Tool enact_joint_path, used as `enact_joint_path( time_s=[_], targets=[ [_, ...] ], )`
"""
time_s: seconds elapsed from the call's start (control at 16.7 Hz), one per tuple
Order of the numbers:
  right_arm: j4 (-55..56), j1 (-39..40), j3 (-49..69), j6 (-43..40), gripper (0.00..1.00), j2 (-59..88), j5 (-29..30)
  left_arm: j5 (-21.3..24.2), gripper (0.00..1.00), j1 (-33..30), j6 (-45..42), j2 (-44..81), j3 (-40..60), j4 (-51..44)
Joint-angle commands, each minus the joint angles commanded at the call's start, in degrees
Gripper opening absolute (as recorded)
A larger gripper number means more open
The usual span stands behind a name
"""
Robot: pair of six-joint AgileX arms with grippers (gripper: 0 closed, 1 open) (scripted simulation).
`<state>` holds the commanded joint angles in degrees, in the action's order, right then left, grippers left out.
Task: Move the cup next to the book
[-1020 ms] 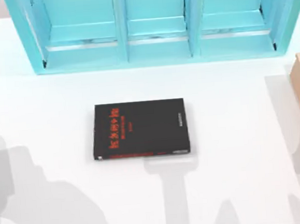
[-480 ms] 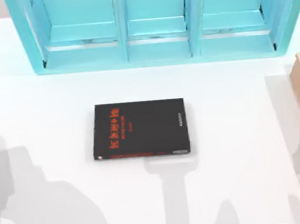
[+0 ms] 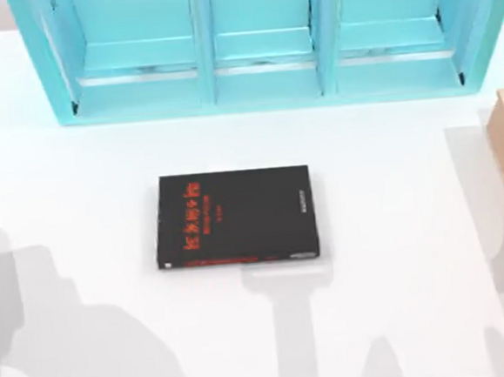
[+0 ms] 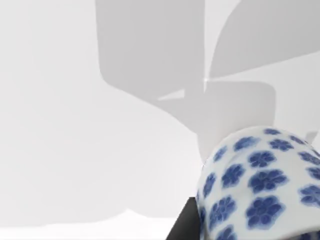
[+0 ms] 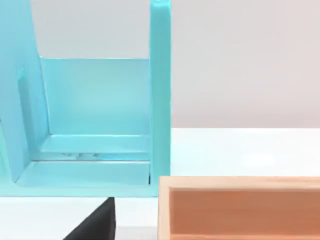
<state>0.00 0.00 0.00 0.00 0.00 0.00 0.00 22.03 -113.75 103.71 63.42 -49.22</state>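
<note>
Blue flowers on white porcelain mark the cup (image 4: 257, 182), close against the left wrist camera with a dark edge just below it, perhaps part of the jaws; whether those jaws pinch it, I cannot tell. So near the lens, it seems to be carried or about to be, though its place relative to the book cannot be told. From above, the black book (image 3: 237, 218) lies flat on the white surface (image 3: 392, 195), in front of the turquoise shelf unit (image 3: 262, 43), with bare surface on every side to receive the cup. Right of the book, at the edge, sits a tan wooden box (image 5: 240, 207); the right wrist camera faces it and the shelf, suggesting that arm is parked.
</note>
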Motion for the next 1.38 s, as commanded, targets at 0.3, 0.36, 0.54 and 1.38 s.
enact_joint_path(
  time_s=[0.3,0.36,0.54,1.38],
  targets=[
    [0.0,0.0,0.0,0.0,1.0,0.0,0.0,-0.02,0.0,-0.06,0.08,-2.85,5.25,-9.19],
    [0.0,0.0,0.0,0.0,1.0,0.0,0.0,-0.02,0.0,-0.1,0.24,-3.55,5.95,-10.02],
    [0.0,0.0,0.0,0.0,1.0,0.0,0.0,-0.02,0.0,-0.12,0.34,-3.76,6.13,-10.25],
    [0.0,0.0,0.0,0.0,1.0,0.0,0.0,0.08,0.0,-13.22,40.56,1.69,14.97,-15.46]
  ],
)
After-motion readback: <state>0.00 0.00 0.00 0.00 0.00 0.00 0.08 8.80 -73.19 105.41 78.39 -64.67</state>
